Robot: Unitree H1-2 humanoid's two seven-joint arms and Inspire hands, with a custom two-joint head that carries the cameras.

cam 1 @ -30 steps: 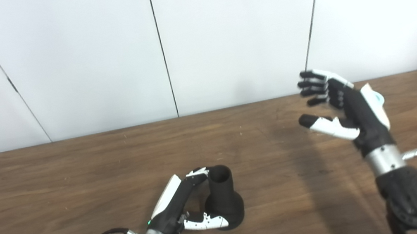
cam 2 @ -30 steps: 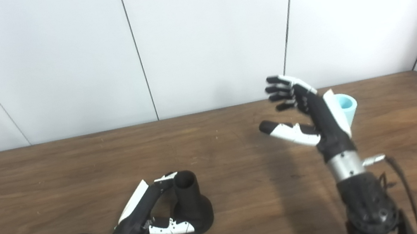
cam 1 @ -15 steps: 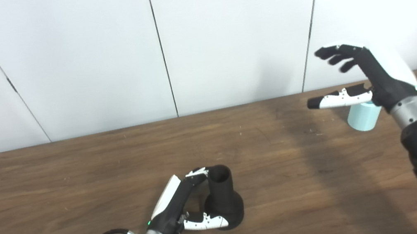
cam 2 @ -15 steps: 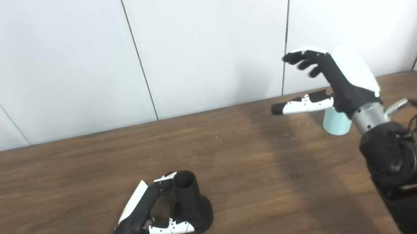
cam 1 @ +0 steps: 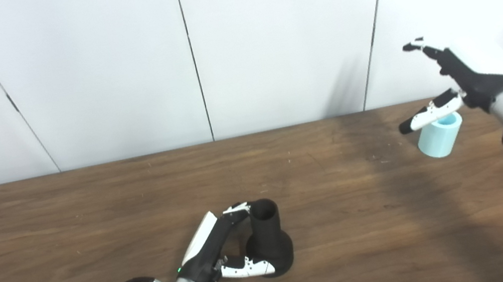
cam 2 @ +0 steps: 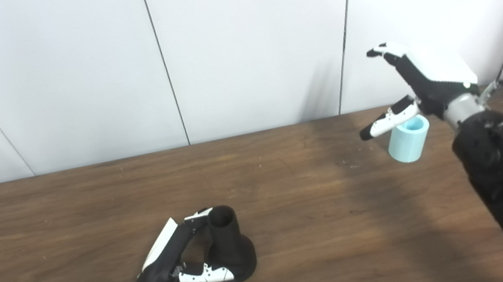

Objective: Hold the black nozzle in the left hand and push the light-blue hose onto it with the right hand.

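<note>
Light-blue hose (cam 2: pixel 408 141) stands seemingly just beneath right hand (cam 2: pixel 416 79).

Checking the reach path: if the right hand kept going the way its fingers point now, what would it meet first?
Probably the white wall. The right hand, open, points up and away, above the hose, not at it. Depth is unclear.

Left hand (cam 1: pixel 221 254) low, fingers curled closed; right hand (cam 2: pixel 423 78) raised, fingers spread.
</note>
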